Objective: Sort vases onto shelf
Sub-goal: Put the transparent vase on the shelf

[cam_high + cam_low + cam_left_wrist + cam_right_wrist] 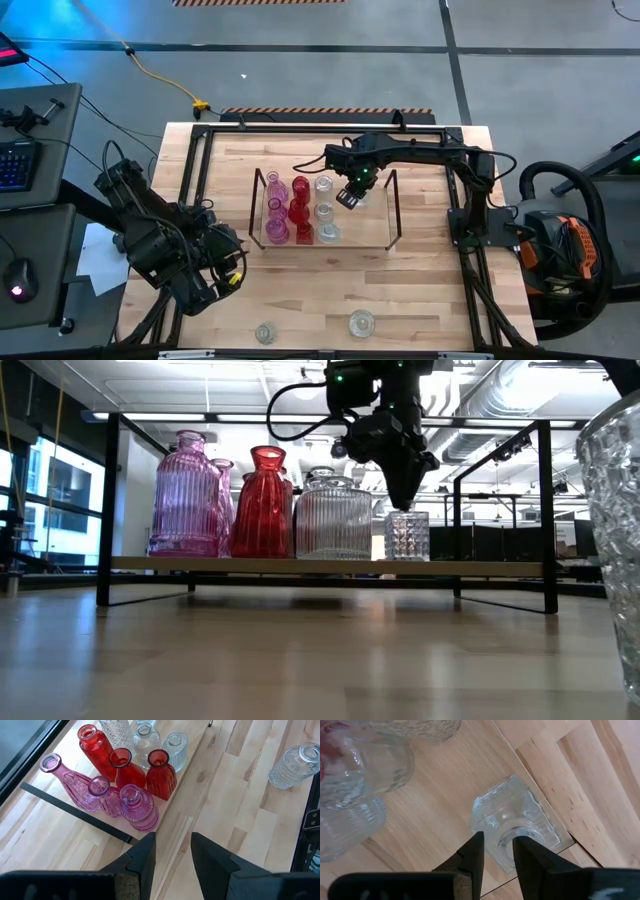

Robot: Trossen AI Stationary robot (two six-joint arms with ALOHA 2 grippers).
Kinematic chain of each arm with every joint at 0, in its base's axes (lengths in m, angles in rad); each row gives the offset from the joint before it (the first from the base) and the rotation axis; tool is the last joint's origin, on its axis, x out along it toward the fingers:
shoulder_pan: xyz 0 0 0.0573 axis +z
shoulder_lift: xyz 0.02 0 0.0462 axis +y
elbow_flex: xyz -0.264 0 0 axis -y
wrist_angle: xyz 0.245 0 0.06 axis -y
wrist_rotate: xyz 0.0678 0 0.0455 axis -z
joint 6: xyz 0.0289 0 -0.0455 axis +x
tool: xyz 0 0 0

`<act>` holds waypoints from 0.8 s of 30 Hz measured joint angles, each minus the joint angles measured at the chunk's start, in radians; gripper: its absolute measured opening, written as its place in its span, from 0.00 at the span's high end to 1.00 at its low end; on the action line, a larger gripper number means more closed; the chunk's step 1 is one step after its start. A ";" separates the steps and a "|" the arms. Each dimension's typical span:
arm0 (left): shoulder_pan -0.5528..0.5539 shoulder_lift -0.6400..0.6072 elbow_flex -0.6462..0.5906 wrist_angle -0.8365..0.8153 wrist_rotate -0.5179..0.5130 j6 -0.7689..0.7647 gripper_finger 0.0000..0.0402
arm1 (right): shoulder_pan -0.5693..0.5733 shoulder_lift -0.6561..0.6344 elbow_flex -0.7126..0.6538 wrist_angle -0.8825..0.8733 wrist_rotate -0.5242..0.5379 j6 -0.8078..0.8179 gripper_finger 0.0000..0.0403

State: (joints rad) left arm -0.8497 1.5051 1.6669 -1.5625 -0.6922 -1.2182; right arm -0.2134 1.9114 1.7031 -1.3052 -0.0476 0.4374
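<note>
A clear vase (612,530) looms nearest on the table, in front of the shelf (330,566). On the shelf stand pink (186,493), red (264,503) and clear vases. The right gripper (404,500) hangs over a square clear vase (407,535) near the shelf's edge, fingers slightly parted, gripping nothing. The left gripper (172,855), parted and empty, waits off the shelf's pink end.

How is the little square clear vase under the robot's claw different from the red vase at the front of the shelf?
The square clear vase is colourless with a bumpy diamond pattern; the red vase is deep red with up-and-down ribs. The square clear vase is short and boxy; the red vase is taller, with a narrow neck and flared mouth. The right gripper sits right above the square clear vase, while no gripper is above the red vase. Both stand upright on the shelf.
</note>
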 joint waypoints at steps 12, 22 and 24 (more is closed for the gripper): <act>0.000 0.000 0.000 0.002 0.000 0.018 0.71 | 0.000 -0.003 0.012 -0.021 -0.022 0.000 0.79; 0.000 0.000 0.000 0.002 0.000 0.018 0.71 | 0.005 -0.011 0.012 -0.020 -0.028 -0.008 0.79; 0.000 0.000 0.000 0.002 0.001 0.018 0.71 | 0.005 -0.024 0.012 -0.020 -0.018 -0.002 0.79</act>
State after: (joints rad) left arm -0.8497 1.5051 1.6669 -1.5608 -0.6914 -1.1999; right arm -0.2089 1.8873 1.7152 -1.3254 -0.0654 0.4350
